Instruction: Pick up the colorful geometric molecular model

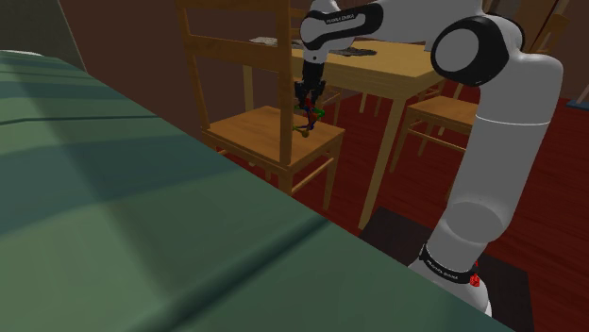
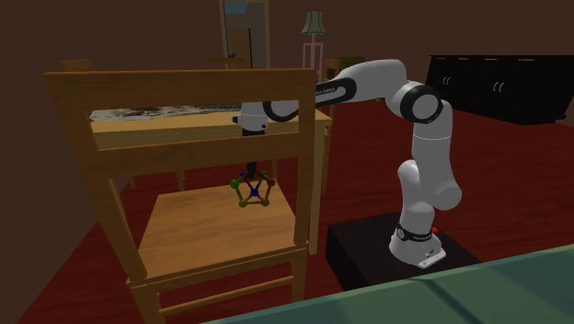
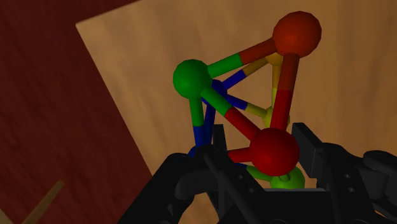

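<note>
The molecular model (image 3: 193,78) sits clasped between the fingers of the tool (image 3: 262,137).

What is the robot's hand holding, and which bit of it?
The molecular model. The gripper clasps it by the dark red ball nearest the hand.

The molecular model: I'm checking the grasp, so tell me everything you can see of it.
The molecular model is a small open cage of balls joined by straight rods: green, orange-red, dark red and lime balls, rods banded green, blue, red and yellow, all smooth. It is over the wooden chair seat, near the edge away from the backrest, with the gripper right above, at its dark red ball. Whether it rests on the seat is unclear.
</note>
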`<action>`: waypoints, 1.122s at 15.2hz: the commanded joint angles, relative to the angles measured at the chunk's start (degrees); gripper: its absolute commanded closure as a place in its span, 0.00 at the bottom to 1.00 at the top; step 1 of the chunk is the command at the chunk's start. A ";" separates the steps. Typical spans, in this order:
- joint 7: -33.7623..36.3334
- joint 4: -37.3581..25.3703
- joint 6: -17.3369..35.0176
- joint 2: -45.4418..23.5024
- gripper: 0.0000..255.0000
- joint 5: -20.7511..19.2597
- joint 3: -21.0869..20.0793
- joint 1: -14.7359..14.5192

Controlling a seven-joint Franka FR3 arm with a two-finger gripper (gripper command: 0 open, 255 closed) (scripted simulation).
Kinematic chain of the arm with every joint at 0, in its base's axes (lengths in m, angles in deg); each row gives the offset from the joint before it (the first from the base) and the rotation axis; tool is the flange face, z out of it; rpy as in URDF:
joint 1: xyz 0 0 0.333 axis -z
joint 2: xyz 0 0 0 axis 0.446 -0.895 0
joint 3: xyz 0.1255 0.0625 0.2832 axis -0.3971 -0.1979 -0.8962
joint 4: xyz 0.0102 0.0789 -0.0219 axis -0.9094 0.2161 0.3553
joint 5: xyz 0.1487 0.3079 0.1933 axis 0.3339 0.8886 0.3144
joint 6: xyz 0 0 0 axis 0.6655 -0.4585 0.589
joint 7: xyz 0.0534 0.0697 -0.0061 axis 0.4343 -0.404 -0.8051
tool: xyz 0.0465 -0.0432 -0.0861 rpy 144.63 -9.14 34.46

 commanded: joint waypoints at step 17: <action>0.18 -14.35 -12.48 -2.00 1.00 0.28 0.12 0.36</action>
